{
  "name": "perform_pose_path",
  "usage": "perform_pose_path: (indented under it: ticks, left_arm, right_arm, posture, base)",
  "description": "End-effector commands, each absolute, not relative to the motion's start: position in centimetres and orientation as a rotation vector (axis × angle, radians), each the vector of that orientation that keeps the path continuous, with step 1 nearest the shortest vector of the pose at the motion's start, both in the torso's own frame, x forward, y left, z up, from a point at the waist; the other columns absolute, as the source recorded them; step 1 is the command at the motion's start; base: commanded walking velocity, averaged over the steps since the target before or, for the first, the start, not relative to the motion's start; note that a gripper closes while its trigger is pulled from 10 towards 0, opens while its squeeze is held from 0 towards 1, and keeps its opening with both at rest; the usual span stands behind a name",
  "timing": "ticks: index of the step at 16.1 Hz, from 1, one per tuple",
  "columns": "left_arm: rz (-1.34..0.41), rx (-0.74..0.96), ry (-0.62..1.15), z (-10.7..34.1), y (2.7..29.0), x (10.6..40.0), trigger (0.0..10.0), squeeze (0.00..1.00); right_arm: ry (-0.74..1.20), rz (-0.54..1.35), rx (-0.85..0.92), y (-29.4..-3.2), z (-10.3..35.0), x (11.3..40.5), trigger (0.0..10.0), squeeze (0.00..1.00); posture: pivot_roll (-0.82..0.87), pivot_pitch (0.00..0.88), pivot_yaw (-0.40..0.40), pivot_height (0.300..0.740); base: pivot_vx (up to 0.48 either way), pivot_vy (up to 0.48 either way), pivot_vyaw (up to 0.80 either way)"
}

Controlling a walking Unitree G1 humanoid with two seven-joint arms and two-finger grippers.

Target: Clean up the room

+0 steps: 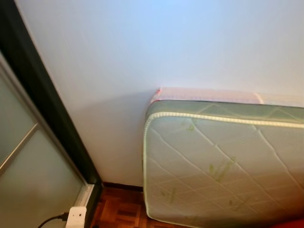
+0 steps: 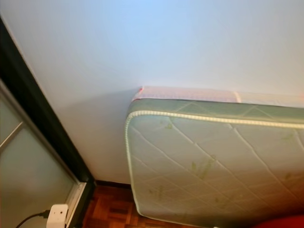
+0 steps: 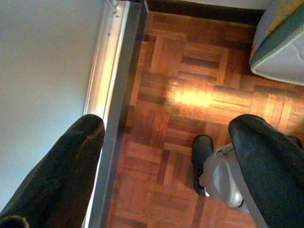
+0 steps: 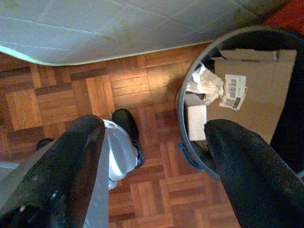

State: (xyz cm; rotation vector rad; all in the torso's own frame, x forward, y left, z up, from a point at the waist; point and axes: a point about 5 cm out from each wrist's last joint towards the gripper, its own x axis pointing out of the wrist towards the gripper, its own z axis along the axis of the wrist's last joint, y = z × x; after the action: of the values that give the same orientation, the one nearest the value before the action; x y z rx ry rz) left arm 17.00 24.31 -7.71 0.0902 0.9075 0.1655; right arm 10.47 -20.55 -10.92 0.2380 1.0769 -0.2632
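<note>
I'm between pickups, head facing the wall and the mattress [image 1: 223, 166] at lower right. Both arms hang, left gripper [image 3: 166, 142] and right gripper [image 4: 154, 142] fingers spread wide, holding nothing. The bin [image 4: 190, 147] of cardboard and crumpled paper sits just beside the right fingers. Next I'd judge: look down, find litter.

Thick matte-black end effector fingers [image 3: 57, 171], rounded tips, silver-grey leg shell [image 4: 118, 152], black foot [image 3: 202, 152]
</note>
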Motion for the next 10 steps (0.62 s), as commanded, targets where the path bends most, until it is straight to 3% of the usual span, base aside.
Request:
perform_pose_path:
  ticks: [1, 3, 6, 10]
  left_arm:
    - [0.153, 0.109, 0.942, -8.1, 24.4, 16.1, 10.0, 0.00]
    - [0.160, 0.103, 0.952, -8.3, 24.4, 15.6, 10.0, 0.00]
    - [0.082, 0.116, 0.988, -9.2, 22.4, 14.6, 10.0, 0.00]
    - [0.029, 0.161, 0.957, -8.7, 22.3, 15.8, 10.0, 0.00]
  right_arm:
    - [1.062, -0.265, 0.227, -21.0, -10.8, 10.4, 10.0, 0.00]
    - [1.056, -0.274, 0.223, -21.3, -10.8, 10.3, 10.0, 0.00]
    - [1.056, -0.312, 0.215, -22.7, -10.7, 9.0, 10.0, 0.00]
    - [1.070, -0.327, 0.225, -22.4, -10.9, 8.6, 10.0, 0.00]
  posture:
    - [0.24, 0.032, -0.014, 0.740]
    - [0.24, 0.036, -0.015, 0.740]
    - [0.20, 0.017, -0.023, 0.740]
    - [0.18, 0.015, 0.001, 0.740]
  base:
    - [0.000, 0.000, -0.77]
    - [0.000, 0.000, -0.77]
    - [0.000, 0.000, -0.77]
    - [0.000, 0.000, -0.77]
